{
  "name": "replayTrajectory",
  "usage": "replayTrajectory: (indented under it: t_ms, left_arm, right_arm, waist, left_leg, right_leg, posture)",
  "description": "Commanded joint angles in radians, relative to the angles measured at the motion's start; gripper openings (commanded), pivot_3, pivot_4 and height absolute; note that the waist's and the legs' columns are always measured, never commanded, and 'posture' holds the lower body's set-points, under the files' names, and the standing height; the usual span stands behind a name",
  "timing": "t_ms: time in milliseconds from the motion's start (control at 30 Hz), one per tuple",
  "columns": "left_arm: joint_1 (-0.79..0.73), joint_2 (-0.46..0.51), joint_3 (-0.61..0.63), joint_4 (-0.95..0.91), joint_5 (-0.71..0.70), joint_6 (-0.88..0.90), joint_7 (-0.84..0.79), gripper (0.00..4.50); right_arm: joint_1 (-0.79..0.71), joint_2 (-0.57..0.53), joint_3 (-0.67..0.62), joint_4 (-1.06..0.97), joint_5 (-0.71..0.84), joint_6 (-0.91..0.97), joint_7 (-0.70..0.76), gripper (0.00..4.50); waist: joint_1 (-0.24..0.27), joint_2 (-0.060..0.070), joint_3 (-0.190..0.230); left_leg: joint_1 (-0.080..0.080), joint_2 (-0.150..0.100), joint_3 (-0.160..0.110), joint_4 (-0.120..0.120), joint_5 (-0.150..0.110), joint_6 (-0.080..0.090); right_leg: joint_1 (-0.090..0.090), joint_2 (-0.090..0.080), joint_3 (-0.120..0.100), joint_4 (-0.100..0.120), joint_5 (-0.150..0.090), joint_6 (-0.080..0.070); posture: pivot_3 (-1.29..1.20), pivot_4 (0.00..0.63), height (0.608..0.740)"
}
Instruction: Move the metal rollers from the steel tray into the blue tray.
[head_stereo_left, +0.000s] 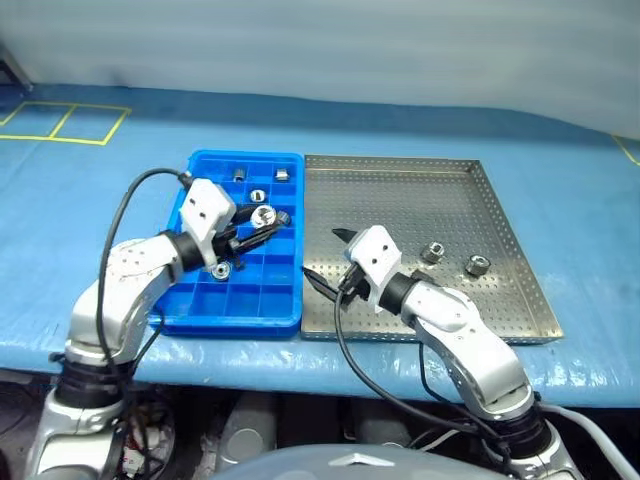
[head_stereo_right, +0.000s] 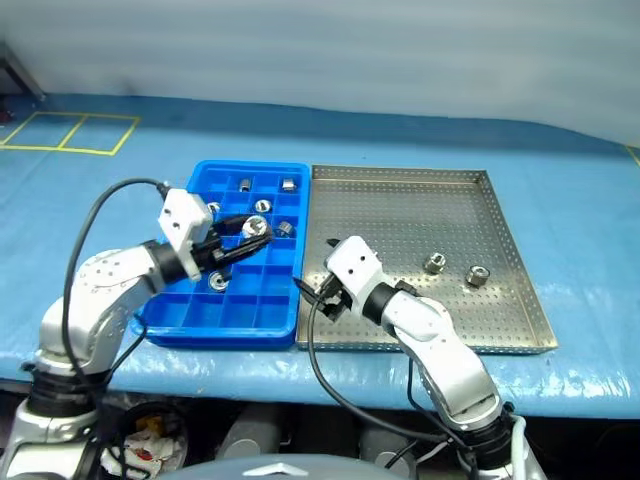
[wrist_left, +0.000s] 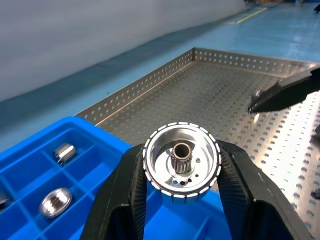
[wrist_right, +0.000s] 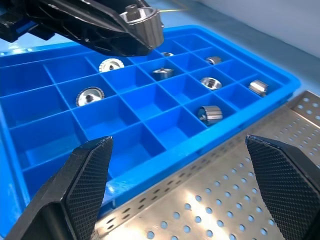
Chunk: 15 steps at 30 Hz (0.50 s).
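My left gripper (head_stereo_left: 262, 220) is shut on a metal roller (head_stereo_left: 263, 214) and holds it just above the blue tray (head_stereo_left: 235, 322), over its right-hand middle cells. The left wrist view shows that roller (wrist_left: 181, 162) end-on, pinched between both black fingers. Several more rollers lie in the blue tray's cells, such as one (head_stereo_left: 240, 174) at the far side. Two rollers (head_stereo_left: 432, 253) (head_stereo_left: 476, 265) rest on the steel tray (head_stereo_left: 420, 200), right of centre. My right gripper (head_stereo_left: 326, 258) hangs open and empty over the steel tray's near-left corner, facing the blue tray.
Both trays sit side by side on a blue-covered table, the steel one on the right. Yellow tape squares (head_stereo_left: 65, 122) mark the far left. The table's front edge runs just below the trays. A black cable (head_stereo_left: 130, 195) loops off my left arm.
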Motion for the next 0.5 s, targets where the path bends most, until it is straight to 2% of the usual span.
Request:
replayTrajectory:
  t_ms: [33,200,500]
  left_arm:
    - [0.086,0.045,0.092,-0.144,-0.031,0.063,0.034,1.69]
    - [0.215,0.093,0.157,-0.240,0.000,0.142,0.105,1.69]
    - [0.288,0.210,0.088,-0.238,0.113,0.185,0.150,1.69]
  right_arm:
    - [-0.031,0.015,0.024,0.015,0.012,-0.047,0.035,4.50]
    - [-0.055,0.044,0.061,0.055,0.016,-0.071,0.066,4.50]
    - [-0.059,0.066,0.077,0.073,0.010,-0.087,0.083,4.50]
  waist:
    - [0.011,0.000,0.000]
    - [0.039,0.001,0.001]
    - [0.078,0.002,0.001]
  left_leg:
    - [0.000,0.000,0.000,0.000,0.000,0.000]
    - [0.000,0.001,-0.002,-0.001,0.000,-0.001]
    - [0.000,0.001,-0.003,-0.002,-0.001,-0.002]
  right_leg:
    - [0.000,0.000,-0.001,0.000,0.000,0.000]
    - [0.000,-0.001,-0.004,0.000,-0.001,-0.002]
    - [-0.003,-0.001,-0.007,-0.001,-0.002,-0.003]
  posture:
    - [0.36,0.150,0.740]
    - [0.40,0.150,0.740]
    - [0.42,0.150,0.740]
